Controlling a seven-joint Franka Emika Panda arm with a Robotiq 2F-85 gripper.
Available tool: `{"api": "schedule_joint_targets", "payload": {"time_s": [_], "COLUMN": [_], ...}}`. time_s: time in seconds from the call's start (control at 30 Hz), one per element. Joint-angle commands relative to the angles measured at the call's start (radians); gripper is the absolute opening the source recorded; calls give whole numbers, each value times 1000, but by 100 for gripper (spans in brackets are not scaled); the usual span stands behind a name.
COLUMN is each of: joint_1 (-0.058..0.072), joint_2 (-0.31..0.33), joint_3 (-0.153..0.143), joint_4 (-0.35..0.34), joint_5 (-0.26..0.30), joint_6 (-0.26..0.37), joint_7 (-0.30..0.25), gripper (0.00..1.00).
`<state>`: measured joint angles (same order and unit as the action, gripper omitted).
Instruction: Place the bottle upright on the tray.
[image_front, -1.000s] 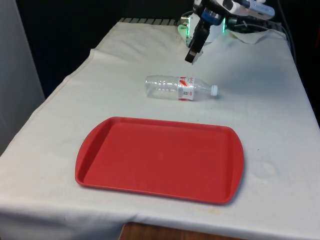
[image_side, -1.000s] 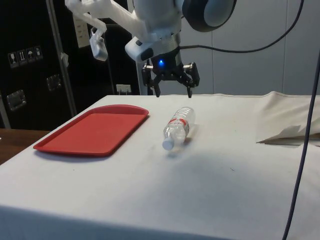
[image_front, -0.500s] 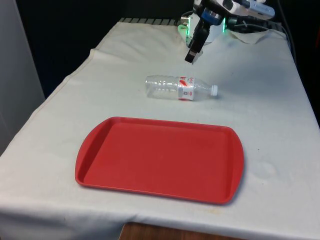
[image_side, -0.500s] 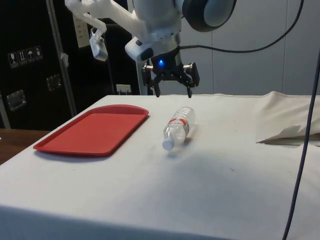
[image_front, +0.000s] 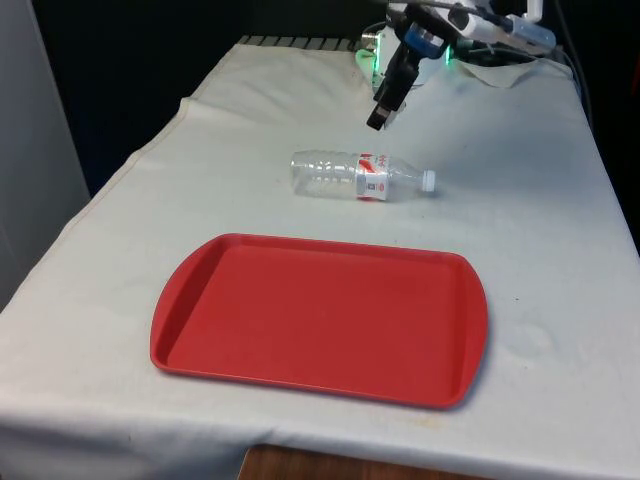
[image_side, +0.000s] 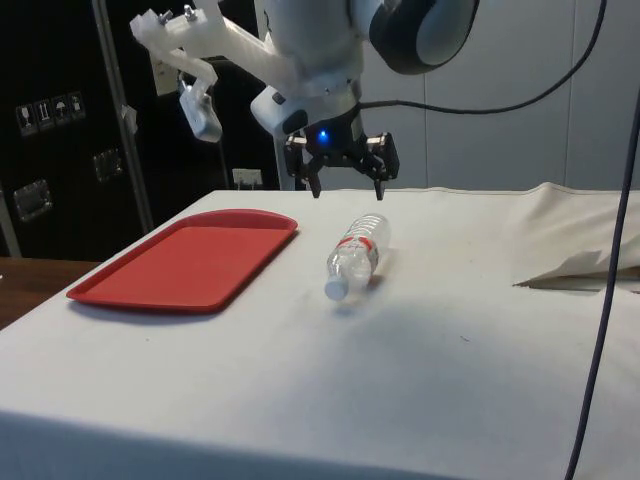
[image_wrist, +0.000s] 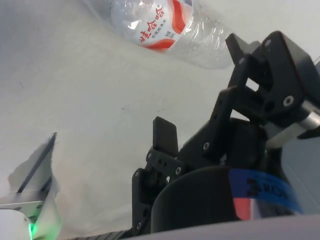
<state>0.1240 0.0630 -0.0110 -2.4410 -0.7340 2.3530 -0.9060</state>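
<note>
A clear plastic bottle (image_front: 360, 176) with a red and white label and a white cap lies on its side on the white cloth, cap towards the front view's right. It also shows in the side view (image_side: 357, 253) and close up in the wrist view (image_wrist: 165, 27). The red tray (image_front: 320, 316) lies nearer the camera, with nothing on it, and shows as well in the side view (image_side: 190, 258). My gripper (image_side: 347, 185) hangs open above the cloth just beyond the bottle, and in the front view the gripper (image_front: 378, 116) is above and behind the label. Nothing is between its fingers (image_wrist: 165, 137).
A rumpled fold of the cloth (image_side: 575, 255) rises at the table's side. Cables (image_front: 500, 60) lie at the far end by the robot base. Bare cloth (image_front: 540, 230) stretches on the front view's right of the bottle.
The arm has shifted slightly and the gripper has tilted and moved a little; the bottle and tray have not moved.
</note>
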Motion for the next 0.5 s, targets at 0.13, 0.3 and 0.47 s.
{"api": "schedule_joint_targets", "payload": {"time_s": [0.13,0.3,0.47], "joint_1": [4,6,8], "joint_2": [17,30,44], "joint_3": [2,5,10], "joint_4": [10,11,14], "joint_5": [-61,-99,-129], "joint_6": [-10,-16,-28], "joint_7": [59,100,133], "gripper": [100,100,100]}}
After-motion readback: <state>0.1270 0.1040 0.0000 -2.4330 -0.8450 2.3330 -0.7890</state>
